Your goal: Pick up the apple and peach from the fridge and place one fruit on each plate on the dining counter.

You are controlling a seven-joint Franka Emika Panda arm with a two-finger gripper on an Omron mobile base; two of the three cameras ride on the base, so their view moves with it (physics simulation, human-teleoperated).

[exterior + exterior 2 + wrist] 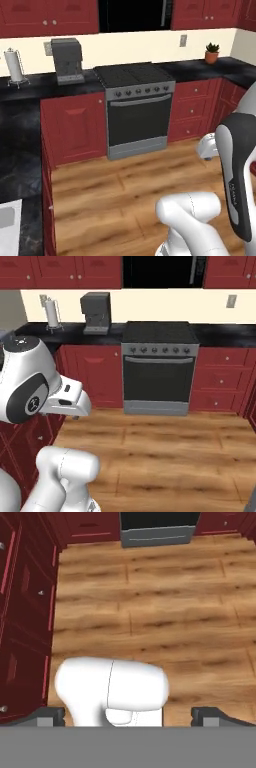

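1. Two finger tips of the gripper (132, 717) stand wide apart at the bottom of the hand view, and nothing is between them, so the hand carries no fruit. I judge that the picking is not yet begun.
2. Where the fridge, the apple, the peach and the plates are, I cannot tell from here; the base faces another wall of the kitchen, so probably it must drive or turn first.
3. The hand looks down on the wooden floor (150, 612). I think the arm is folded close to the body for travelling, not reaching for anything.
4. Straight ahead stands the stove (137, 112), between red cabinets (75, 127) that carry a black counter (30, 85).
5. On this counter, left of the stove, are a grey coffee machine (67, 60) and, further left, a paper towel holder (15, 65). Far to the right a small plant pot (212, 52) stands in the corner.
6. Another black counter (20, 150) runs along the left side. These cabinets are near the base, so a turn to this side needs care; the open floor in the middle gives room.
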